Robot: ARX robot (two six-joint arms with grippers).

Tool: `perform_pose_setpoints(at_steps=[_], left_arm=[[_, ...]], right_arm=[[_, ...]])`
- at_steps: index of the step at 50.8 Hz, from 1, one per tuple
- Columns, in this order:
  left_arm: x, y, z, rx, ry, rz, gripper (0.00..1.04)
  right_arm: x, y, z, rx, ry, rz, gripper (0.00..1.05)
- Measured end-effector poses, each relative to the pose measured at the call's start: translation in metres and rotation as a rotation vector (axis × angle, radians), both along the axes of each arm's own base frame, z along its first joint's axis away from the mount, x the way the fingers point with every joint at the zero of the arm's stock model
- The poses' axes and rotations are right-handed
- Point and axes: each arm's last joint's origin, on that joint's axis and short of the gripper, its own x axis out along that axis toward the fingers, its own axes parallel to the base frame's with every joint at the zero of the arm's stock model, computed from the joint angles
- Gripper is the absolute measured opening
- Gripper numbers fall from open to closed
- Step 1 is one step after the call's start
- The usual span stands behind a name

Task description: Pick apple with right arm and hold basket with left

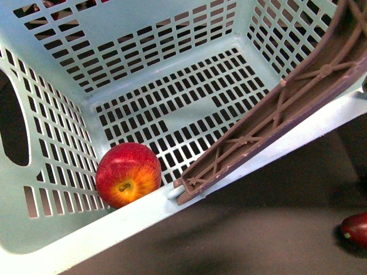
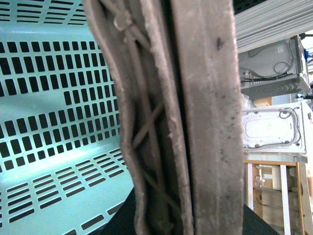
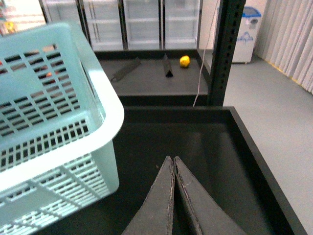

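Right tool (image 3: 172, 162): fingers pressed together, gripping nothing. It hangs outside the basket (image 1: 69, 240) over the dark desk (image 1: 258, 229), with the basket's outer wall just beside it.
Apple (image 1: 128, 174): not at this tool. It lies inside the basket on the slotted floor, tucked into a corner against the near wall, with its stem dimple facing my front camera.
Left tool: I cannot tell its state. The brown handle (image 1: 275, 109) fills its wrist camera at very close range, which suggests to me a hold on it.
Basket attitude: tilted, with the handle swung across one side of the opening. I judge this is why the apple sits in a low corner.
Obstructions: the rim and wall stand between the right tool and the apple, and the handle narrows the opening on one side.
Surroundings: a maroon fruit (image 1: 355, 229) lies on the desk outside the basket. A yellow object (image 3: 184, 60) sits well beyond the right tool, near a dark post (image 3: 225, 54).
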Motion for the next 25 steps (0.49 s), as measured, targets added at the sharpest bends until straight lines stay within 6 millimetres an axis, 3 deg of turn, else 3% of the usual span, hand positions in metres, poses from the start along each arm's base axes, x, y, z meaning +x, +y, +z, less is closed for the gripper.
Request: perform_pose_setpoints(at_steps=[15, 25], left_arm=[[0.0000, -0.0001, -0.0001, -0.002, 0.002, 0.001, 0.16], [0.0001, 0.0000, -0.0001, 0.001, 0.000, 0.000, 0.16]], right_arm=[[-0.0075, 0.0000, -0.0004, 0.000, -0.015, -0.001, 0.03], [-0.0075, 0.0000, -0.0004, 0.000, -0.015, -0.001, 0.38]])
